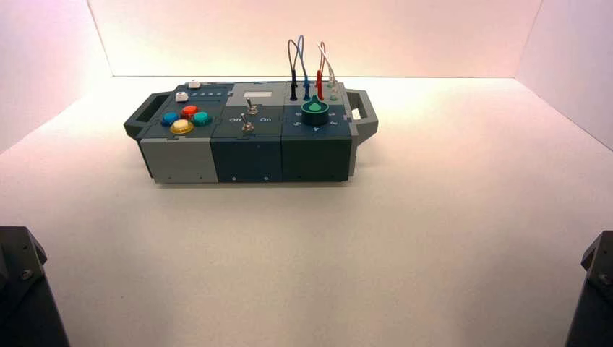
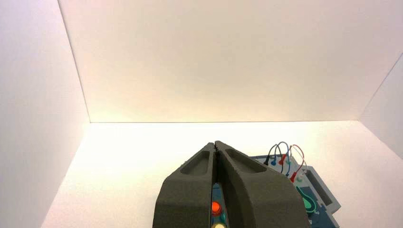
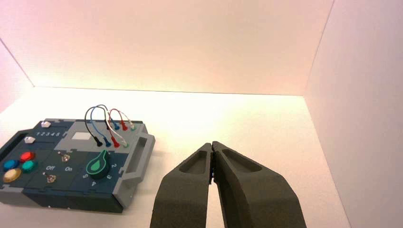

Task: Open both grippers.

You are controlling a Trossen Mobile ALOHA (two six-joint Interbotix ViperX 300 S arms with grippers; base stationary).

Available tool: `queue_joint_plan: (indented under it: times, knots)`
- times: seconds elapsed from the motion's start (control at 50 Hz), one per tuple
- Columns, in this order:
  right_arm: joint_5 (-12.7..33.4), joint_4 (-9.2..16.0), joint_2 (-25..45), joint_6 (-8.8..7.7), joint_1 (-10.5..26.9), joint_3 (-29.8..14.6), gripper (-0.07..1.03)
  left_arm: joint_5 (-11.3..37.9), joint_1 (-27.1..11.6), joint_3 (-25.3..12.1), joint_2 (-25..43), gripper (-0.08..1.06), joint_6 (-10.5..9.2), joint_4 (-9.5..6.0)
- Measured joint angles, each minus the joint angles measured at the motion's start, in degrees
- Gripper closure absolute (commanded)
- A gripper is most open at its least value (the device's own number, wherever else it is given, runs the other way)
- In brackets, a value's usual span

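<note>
My left gripper (image 2: 215, 144) is shut and empty, its fingertips touching; it hangs well back from the box. My right gripper (image 3: 211, 144) is also shut and empty, off to the box's right. In the high view only the dark arm bases show, the left arm (image 1: 22, 289) at the lower left corner and the right arm (image 1: 596, 289) at the lower right. The box (image 1: 249, 155) stands on the white table toward the back, with a handle at each end.
The box carries coloured round buttons (image 1: 185, 119) at its left, toggle switches (image 1: 247, 119) marked Off and On in the middle, a green knob (image 1: 314, 112) and looped wires (image 1: 307, 69) at its right. White walls enclose the table.
</note>
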Motion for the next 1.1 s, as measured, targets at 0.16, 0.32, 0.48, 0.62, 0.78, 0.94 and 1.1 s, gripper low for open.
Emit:
queue_joint_plan:
  times: [0.16,0.32,0.48,0.62,0.78,0.94,1.1]
  knots:
    - [0.00,-0.09,0.00,0.00,0.00,0.00,0.98,0.53,0.00,-0.44,0.00,1.01,-0.09,0.09]
    - [0.00,0.00,0.00,0.00,0.00,0.00,0.96,0.88,0.09,-0.62,0.09,1.01,-0.09,0.00]
    - [-0.18,0.00,0.09,0.00,0.00,0.00,0.82,1.23,0.00,-0.53,0.09,0.87,-0.35,0.00]
    - [-1.14,0.00,-0.09,0.00,0.00,0.09,0.53,1.41,0.00,-0.62,0.00,0.32,-0.88,0.00]
    - [-2.72,-0.09,-1.32,-0.35,0.00,0.35,0.01,1.41,0.00,-1.23,0.88,-0.03,-0.44,0.00]
    - [-4.22,-0.09,-2.29,-0.44,0.00,1.67,-0.03,1.85,-0.35,-2.46,3.69,-0.05,1.23,0.09]
    - [-5.19,0.00,-2.29,-0.18,0.00,1.85,-0.03,2.02,-1.32,-3.69,6.15,-0.05,1.67,0.00]
